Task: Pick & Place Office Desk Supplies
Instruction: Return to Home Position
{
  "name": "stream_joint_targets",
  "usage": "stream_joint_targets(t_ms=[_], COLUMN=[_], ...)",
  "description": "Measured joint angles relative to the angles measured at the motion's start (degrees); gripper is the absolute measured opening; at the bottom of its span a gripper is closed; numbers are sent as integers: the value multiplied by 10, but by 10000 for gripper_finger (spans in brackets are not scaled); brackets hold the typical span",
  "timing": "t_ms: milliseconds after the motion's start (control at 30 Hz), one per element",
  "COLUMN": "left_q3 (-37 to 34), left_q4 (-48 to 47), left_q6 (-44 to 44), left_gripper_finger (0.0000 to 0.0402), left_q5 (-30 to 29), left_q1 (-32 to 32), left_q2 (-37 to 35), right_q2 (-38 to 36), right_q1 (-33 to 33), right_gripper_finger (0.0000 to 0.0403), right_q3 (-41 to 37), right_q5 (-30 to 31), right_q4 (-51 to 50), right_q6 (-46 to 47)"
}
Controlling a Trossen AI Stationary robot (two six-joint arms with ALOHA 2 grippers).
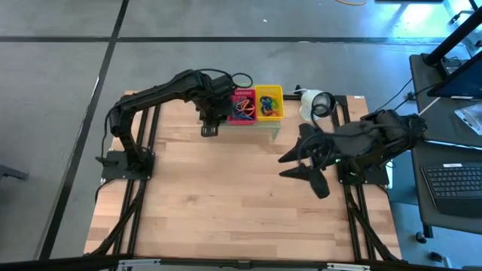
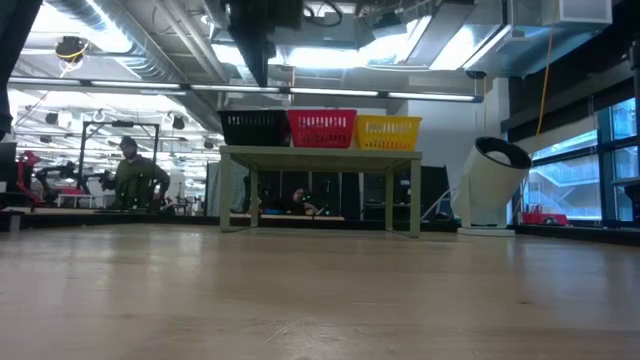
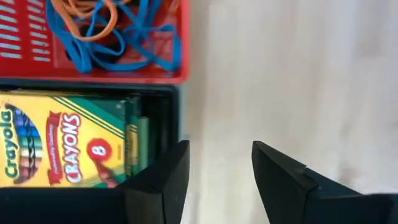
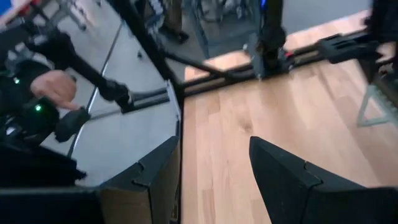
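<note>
Black bin [image 2: 255, 128] hidden under left arm [image 1: 162, 92] overhead; crayon box [image 3: 62, 140] cut off

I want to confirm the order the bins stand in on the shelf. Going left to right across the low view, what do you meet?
person → black bin → red bin → yellow bin → white round device

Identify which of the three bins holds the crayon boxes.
The black bin, at the row's end beside the red bin: crayon boxes fill it, while the red one holds rubber bands.
</note>
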Motion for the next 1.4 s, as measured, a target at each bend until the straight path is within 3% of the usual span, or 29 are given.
stream_joint_targets(t_ms=[267,533,633,800,1133,1233,1400], left_q3=[98,70,5,-172,-531,-608,-681], left_q4=[-10,155,240,358,679,766,829], left_q6=[-76,-176,-198,-242,-340,-368,-383], left_gripper_finger=[169,169,169,169,169,169,169], left_q5=[115,149,136,115,127,124,104], left_q1=[0,-12,-25,-48,-88,-100,-124], left_q2=[-47,-203,-272,-371,-530,-568,-612], right_q2=[-54,-136,-181,-275,-436,-477,-534], right_q1=[0,0,0,0,0,0,-1], right_gripper_finger=[196,196,195,183,160,159,159], right_q3=[0,-23,-75,-230,-588,-677,-805], right_q5=[56,166,196,206,167,156,146], right_q4=[-15,-142,-153,-133,137,212,351], right_q6=[-16,18,43,128,184,199,201])
